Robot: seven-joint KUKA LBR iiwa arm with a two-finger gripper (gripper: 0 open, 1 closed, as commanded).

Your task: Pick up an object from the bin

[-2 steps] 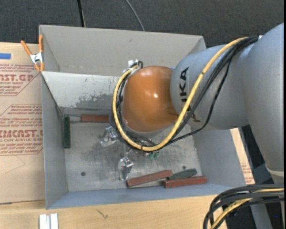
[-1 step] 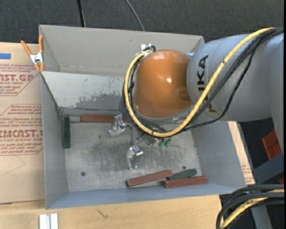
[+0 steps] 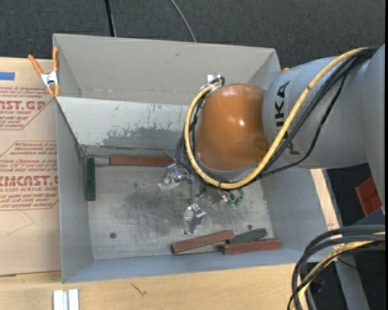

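The grey metal bin (image 3: 70, 173) holds only a few things, and they all lie along its walls. This is probably because the sloped sides let loose things slide to the edges. At the far wall a reddish-brown rod (image 3: 139, 161) lies flat, and a dark green block (image 3: 90, 178) is at its left end. I cannot tell whether the two are joined.

At the near wall there is a long reddish-brown flat bar (image 3: 200, 241). Just to the right of it lie a dark green flat piece (image 3: 249, 236) and a second reddish-brown bar (image 3: 253, 245), very close to each other.

The arm (image 3: 323, 121) reaches in from the right, and its round orange cover (image 3: 229, 128) hides the wrist. The gripper (image 3: 183, 196) hangs over the bare middle of the floor with its metal fingers (image 3: 194, 216) spread apart and nothing between them. In my judgement they are spread so that they can go down around a thing. The long reddish-brown flat bar is the nearest one, just on the near side of the lower finger, but no grasp has begun.
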